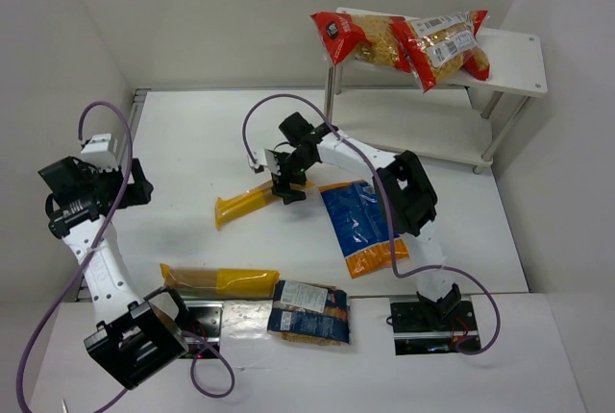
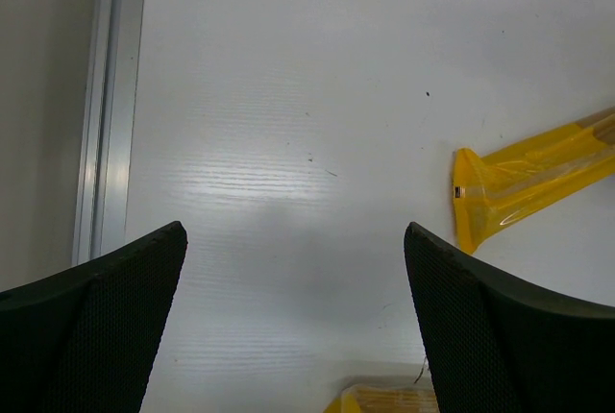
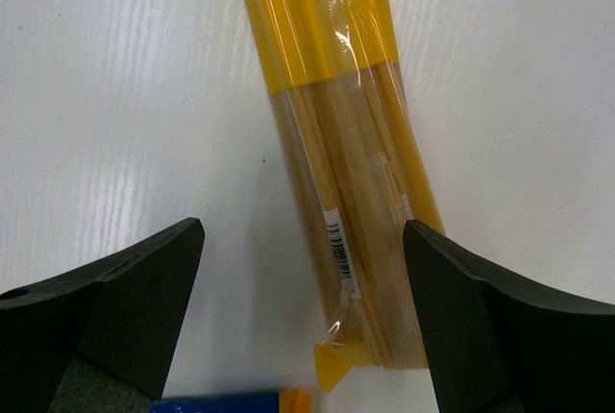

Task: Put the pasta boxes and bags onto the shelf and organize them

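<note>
Spaghetti pack (image 3: 356, 173), long, narrow, yellow-and-clear film, lies flat on white table (image 3: 115, 96), its end framed between fingers of my right claw (image 3: 300, 240). Claw spread wide, nothing held. Likely light, stiff lengthwise, strands brittle, film slick. Best hold: across mid-length, gentle squeeze. Also left claw (image 2: 293, 235) spread, empty.

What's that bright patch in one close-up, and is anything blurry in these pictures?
Left wrist view: light glares off the white table as a pale streaky patch. Right wrist view: the yellow spaghetti pack is sharp, and its clear wrapper glints in places. Top external view: the light is even, with only faint soft shadows, and nothing looks blurred.
</note>
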Robot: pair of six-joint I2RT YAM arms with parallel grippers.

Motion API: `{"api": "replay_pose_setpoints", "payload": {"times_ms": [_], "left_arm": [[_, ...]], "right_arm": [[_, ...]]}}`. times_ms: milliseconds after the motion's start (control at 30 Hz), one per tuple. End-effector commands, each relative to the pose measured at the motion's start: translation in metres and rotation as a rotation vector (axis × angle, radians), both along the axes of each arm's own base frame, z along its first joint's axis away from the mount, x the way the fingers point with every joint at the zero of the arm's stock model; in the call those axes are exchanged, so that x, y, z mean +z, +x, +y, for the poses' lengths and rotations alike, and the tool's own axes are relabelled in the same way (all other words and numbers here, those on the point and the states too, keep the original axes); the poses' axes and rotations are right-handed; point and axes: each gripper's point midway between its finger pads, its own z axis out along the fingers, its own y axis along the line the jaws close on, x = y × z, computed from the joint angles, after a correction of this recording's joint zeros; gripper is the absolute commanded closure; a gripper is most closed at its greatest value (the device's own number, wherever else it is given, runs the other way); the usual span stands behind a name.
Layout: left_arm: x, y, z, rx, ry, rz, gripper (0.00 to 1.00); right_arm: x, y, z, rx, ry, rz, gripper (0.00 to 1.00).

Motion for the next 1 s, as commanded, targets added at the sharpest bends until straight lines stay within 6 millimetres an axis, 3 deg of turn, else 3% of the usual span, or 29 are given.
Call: {"api": "replay_pose_setpoints", "payload": {"times_ms": [0,167,300,467,967], "left_arm": [[0.007,0.002,-0.007,-0.036,-0.012,-0.037,0.01],[0.01,0.001,-0.006,-0.034,-0.01,-0.048,0.01],[0.01,0.0,-0.004,-0.025,-0.01,-0.048,0.01],[0.01,0.0,-0.005,-0.037,-0.007,-0.051,0.01],[0.009,-0.001,-0.007,-0.049,-0.004,-0.055,0.01]], "right_arm": [[-0.005,-0.004,0.01,0.041,0.032,0.015,0.08],[-0.024,0.0,0.014,0.024,0.024,0.036,0.08],[-0.018,0.008,0.027,0.026,0.048,0.012,0.08],[-0.027,0.017,0.033,0.008,0.046,0.013,0.08],[-0.055,0.007,0.043,0.004,-0.052,-0.042,0.08]]}}
